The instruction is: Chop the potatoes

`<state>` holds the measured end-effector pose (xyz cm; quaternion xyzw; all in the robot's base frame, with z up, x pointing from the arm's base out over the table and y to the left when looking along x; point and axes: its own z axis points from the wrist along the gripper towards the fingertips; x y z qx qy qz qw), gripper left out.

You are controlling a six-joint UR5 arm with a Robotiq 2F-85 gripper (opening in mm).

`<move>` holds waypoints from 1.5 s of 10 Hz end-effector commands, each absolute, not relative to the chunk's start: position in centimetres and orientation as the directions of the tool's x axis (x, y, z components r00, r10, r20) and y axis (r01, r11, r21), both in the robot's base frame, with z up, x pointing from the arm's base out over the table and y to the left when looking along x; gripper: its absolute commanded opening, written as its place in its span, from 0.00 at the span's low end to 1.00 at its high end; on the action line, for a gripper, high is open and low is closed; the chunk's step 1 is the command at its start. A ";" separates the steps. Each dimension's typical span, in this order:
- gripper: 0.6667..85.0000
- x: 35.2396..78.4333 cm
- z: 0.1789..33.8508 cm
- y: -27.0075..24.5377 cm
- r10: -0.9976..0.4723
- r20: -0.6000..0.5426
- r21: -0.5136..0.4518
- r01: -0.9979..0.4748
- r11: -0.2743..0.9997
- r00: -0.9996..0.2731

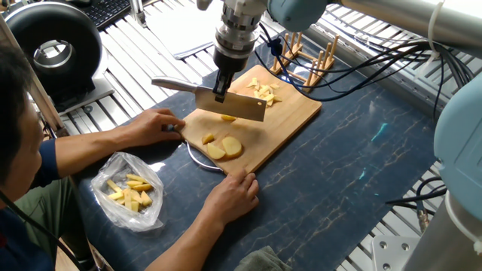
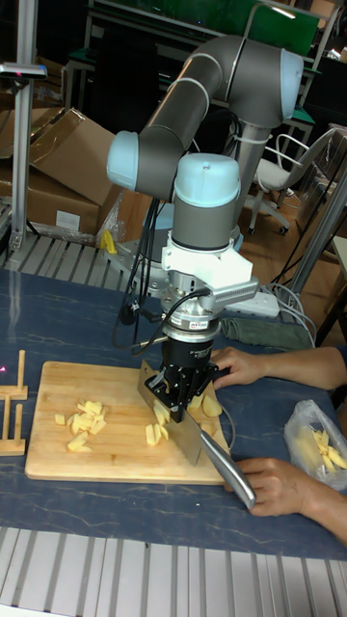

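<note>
Wooden board [image 1: 290,113] between two hands [image 1: 154,124]

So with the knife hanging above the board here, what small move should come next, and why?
Probably a straight push down. The pincer holds the cleaver above the cutting board, with a small potato piece right under the blade. Larger slices lie nearer the person's hands, which rest at the board's edge, so care is needed.

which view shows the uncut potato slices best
The fixed view: the slices lie in the open on the board, in front of the knife. In the tall fixed view the gripper and the blade hide part of them.
</note>
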<state>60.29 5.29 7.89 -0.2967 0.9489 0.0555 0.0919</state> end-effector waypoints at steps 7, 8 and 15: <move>0.00 60.5 7.8 5.4 -0.563 -0.226 0.062 -0.588 0.806 -0.795; 0.00 60.6 7.7 5.5 -0.561 -0.228 0.062 -0.587 0.807 -0.796; 0.00 61.0 5.7 5.1 -0.562 -0.253 0.039 -0.589 0.808 -0.788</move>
